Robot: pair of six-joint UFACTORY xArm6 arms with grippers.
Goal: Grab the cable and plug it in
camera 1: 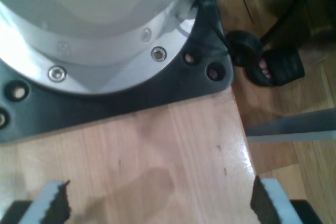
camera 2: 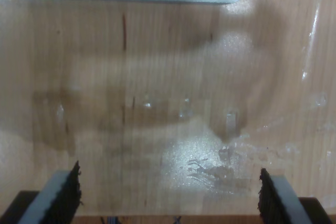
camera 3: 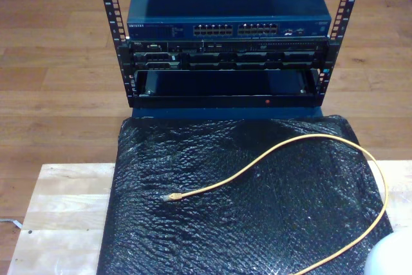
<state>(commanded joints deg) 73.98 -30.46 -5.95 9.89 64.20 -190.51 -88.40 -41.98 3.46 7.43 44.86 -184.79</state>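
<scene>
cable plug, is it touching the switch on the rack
Apart. In the exterior view the cable ends with its plug lying on the black mat, with a wide stretch of mat between it and the switch.

Round silver-grey metal arm base (camera 1: 94, 19) is seen bolted on a dark plate (camera 1: 131, 95); hex-socket screws (camera 1: 158, 53) are set round the flange, open holes along the plate's edge. My first gripper (camera 1: 160, 200): pale grey fingers faced with black ridged pads (camera 1: 261, 203). My second gripper (camera 2: 168, 195): same grey fingers, black serrated pads (camera 2: 71, 190). Black arm cables (camera 1: 294, 9) are seen beside the base. White rounded arm part (camera 3: 393, 256) at the exterior view's lower right.
</scene>
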